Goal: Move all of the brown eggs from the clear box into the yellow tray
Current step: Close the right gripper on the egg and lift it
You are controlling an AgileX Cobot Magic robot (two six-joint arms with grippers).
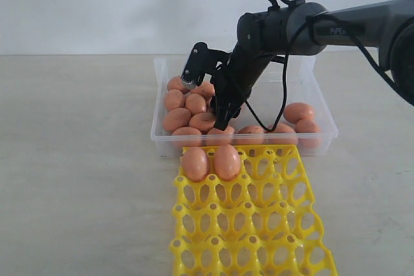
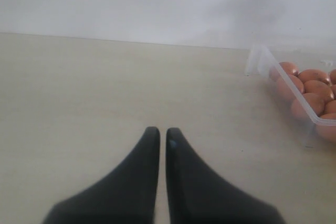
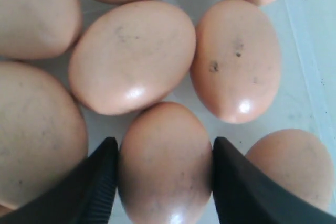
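Lower centre, left wrist view: left gripper (image 2: 159,136), tips pressed together, empty, above bare table (image 2: 79,103). Centre, exterior view: clear box (image 1: 160,135) with most brown eggs (image 1: 176,119) inside; two in top-left cups of yellow tray (image 1: 272,224) below. Right wrist view: right gripper (image 3: 165,141) spread wide astride one egg (image 3: 164,182), pads (image 3: 102,182) at its flanks; cannot tell whether gripping. Close gently across the widest girth; lift straight, clear of neighbours.
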